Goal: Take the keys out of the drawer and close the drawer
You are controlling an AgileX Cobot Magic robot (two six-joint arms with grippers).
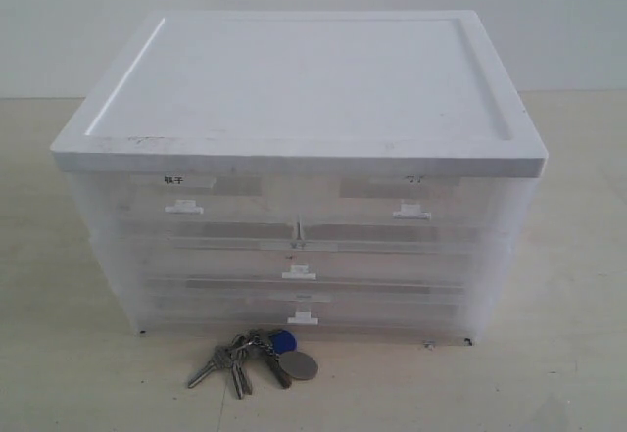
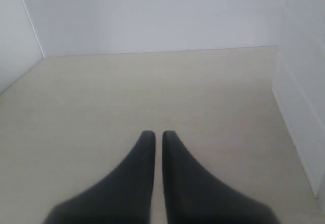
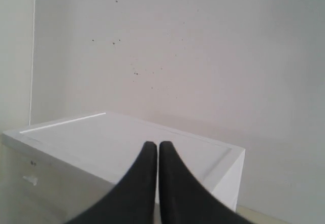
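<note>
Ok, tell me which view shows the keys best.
The exterior view: the keys lie whole on the table, just in front of the cabinet. Neither wrist view shows them at all.

Open tabletop surrounds the keys (image 1: pixel 257 351), cabinet (image 1: pixel 294 79) behind.

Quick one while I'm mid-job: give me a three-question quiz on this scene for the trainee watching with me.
1. Pick one. Where do the keys lie?
A) on the table, in front of the cabinet
B) on top of the cabinet
C) between the fingers of a tool

2. True or false: the left tool and the right tool are both shut and hold nothing.

3. Fill the gap: the bottom drawer is ____ (open or shut).

Key: 1 A; 2 true; 3 shut.
</note>
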